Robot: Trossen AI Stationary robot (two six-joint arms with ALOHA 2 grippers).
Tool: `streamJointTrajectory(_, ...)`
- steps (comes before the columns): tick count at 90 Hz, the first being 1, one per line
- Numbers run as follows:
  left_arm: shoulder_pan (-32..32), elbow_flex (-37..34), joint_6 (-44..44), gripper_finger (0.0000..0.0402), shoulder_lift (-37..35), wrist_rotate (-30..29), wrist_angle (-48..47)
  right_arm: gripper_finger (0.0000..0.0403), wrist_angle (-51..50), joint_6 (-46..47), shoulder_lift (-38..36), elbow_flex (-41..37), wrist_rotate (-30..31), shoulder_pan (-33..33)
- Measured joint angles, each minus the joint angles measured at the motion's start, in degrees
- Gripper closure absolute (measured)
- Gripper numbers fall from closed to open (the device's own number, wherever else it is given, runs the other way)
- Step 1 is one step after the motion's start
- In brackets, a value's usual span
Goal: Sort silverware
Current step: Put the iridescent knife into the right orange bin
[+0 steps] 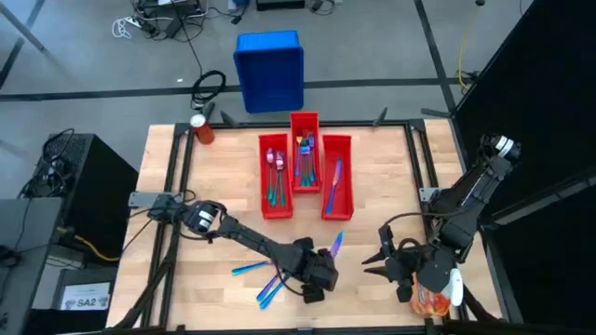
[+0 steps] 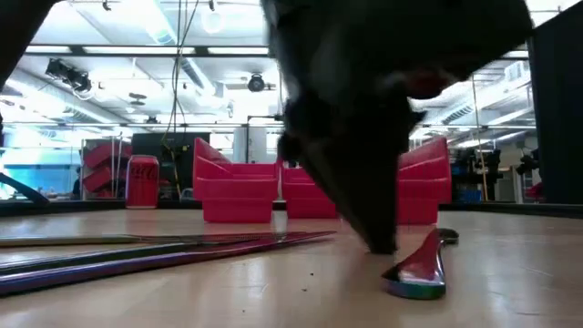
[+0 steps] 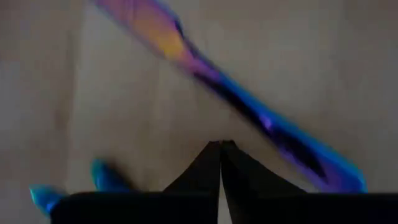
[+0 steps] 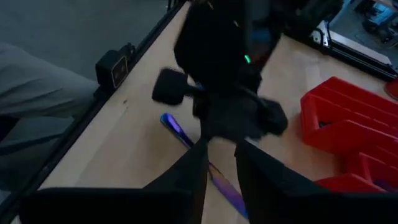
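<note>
Loose iridescent silverware lies flat on the wooden table: a purple-blue knife (image 1: 335,244) (image 3: 249,106) and blue pieces (image 1: 250,269) (image 1: 270,290) near the front. In the low view a spoon (image 2: 421,269) lies bowl down. Other pieces lie inside three red bins (image 1: 275,209) at the table's middle. My left gripper (image 1: 315,284) (image 3: 221,146) is shut with nothing between its fingers; it points down at the table beside the knife, tips low over the wood (image 2: 383,244). My right gripper (image 1: 384,261) (image 4: 221,155) stands open at the front right, facing the left gripper, empty.
A red can (image 1: 202,128) stands at the table's far left corner. A blue crate (image 1: 270,70) sits on the floor beyond the far edge. An orange and white object (image 1: 438,296) lies by the right arm at the front right.
</note>
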Motion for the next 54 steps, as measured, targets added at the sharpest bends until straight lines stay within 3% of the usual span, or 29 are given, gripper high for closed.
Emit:
streamJointTrajectory(11,-1.81,1.45,-2.18,0.0402,0.11,0.90,-4.72,0.0335,0.06,-0.02,0.00,-0.48,0.00,-0.52)
streamJointTrajectory(24,-3.65,6.86,-1.61,0.0401,0.86,-4.10,-8.67,0.0339,0.58,-0.39,0.00,-0.48,0.01,-1.10)
streamJointTrajectory(36,-3.60,10.65,3.12,0.0401,0.60,-6.85,-3.99,0.0339,1.33,-0.52,0.00,-0.48,0.00,-1.69)
streamJointTrajectory(54,-1.05,9.40,8.21,0.0401,0.70,-7.48,2.08,0.0336,1.31,-0.52,0.00,-0.53,0.00,-1.75)
